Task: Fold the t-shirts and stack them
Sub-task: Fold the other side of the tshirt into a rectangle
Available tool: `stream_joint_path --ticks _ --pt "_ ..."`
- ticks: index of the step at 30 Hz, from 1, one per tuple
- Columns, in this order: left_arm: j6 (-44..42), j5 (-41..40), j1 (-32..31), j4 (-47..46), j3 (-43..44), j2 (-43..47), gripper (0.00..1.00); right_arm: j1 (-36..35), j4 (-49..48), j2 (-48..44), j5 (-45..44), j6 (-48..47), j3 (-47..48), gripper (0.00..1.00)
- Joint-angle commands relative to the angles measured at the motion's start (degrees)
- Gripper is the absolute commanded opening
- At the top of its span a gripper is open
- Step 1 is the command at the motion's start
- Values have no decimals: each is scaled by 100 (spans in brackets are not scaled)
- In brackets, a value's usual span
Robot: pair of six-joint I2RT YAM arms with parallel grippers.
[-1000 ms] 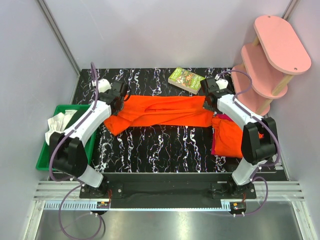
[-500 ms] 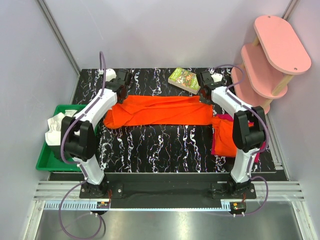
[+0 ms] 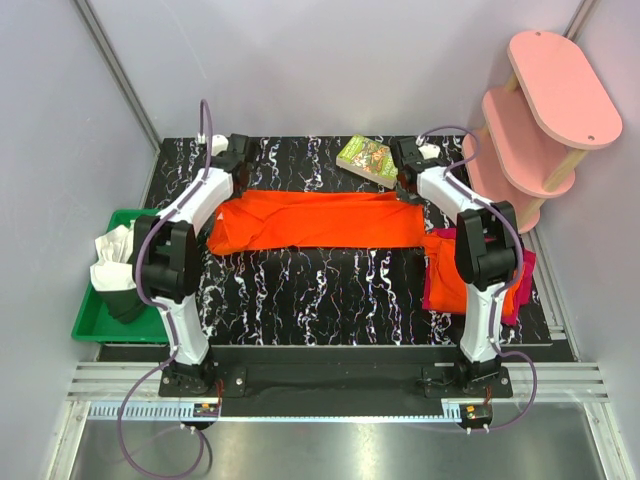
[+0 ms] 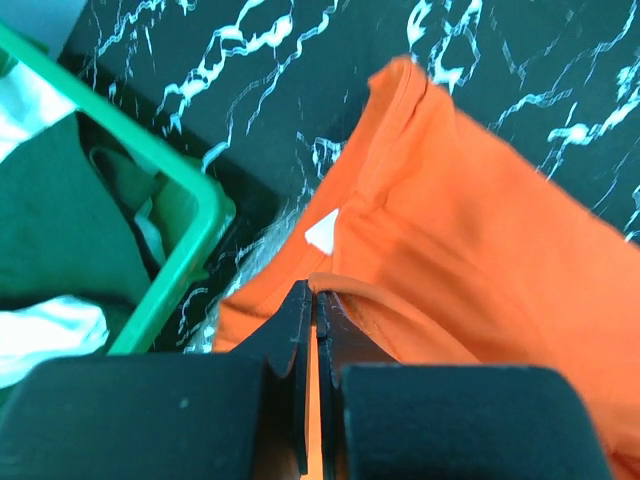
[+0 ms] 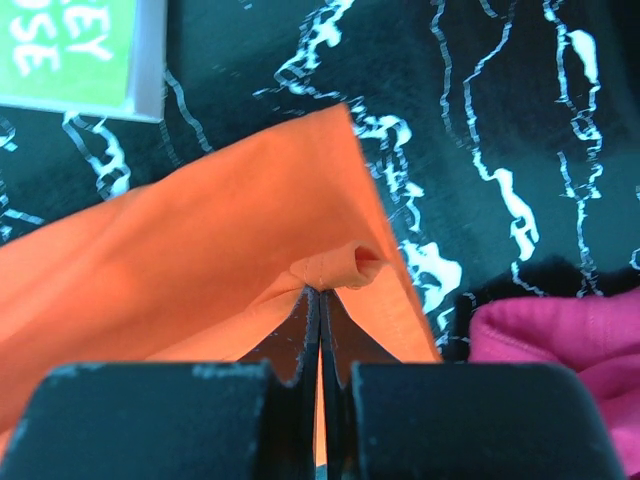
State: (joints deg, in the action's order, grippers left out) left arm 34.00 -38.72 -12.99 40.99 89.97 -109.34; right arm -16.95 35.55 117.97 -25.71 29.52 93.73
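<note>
Left pincer (image 4: pixel 318 292) and right pincer (image 5: pixel 320 290) pinch the orange t-shirt (image 3: pixel 320 220); book (image 3: pixel 367 158) and green bin (image 3: pixel 90 328) nearby.

Folded pile (image 3: pixel 441 275) at right of desk (image 3: pixel 320 290) half behind right arm (image 3: pixel 487 262), book (image 5: pixel 70 45) cropped by right wrist view's top-left corner, magenta t-shirt (image 5: pixel 560 345) cut at its right edge, green bin (image 4: pixel 175 195) and orange t-shirt (image 4: pixel 480 230) running off left wrist view.

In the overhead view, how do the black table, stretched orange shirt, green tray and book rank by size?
1. Black table
2. Orange shirt and green tray: too alike to rank, the tray partly behind the left arm
3. Book, smallest
</note>
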Motion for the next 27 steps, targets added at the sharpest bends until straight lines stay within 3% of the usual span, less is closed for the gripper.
stream_joint_path --ticks 1,20,21,22,23,25,26,27 --pt "-253 154 165 -276 407 -96 0 201 -66 68 -65 -113 268 0" --pt "-140 277 245 -206 565 -535 0 227 -66 542 49 -113 470 0" --pt "-104 286 262 -188 582 -527 3 236 -57 560 66 -113 505 0" --pt "-60 295 271 -179 591 -536 18 219 -66 534 58 -113 514 3" --pt "-43 295 280 -162 591 -466 27 218 -66 473 40 -96 514 19" --pt "1 338 280 -179 556 -334 53 227 -92 332 -30 -86 479 35" --pt "10 365 280 -179 556 -203 60 210 -127 149 -56 -95 453 50" --pt "10 391 280 -171 556 -115 65 210 -127 51 -30 -95 453 54"
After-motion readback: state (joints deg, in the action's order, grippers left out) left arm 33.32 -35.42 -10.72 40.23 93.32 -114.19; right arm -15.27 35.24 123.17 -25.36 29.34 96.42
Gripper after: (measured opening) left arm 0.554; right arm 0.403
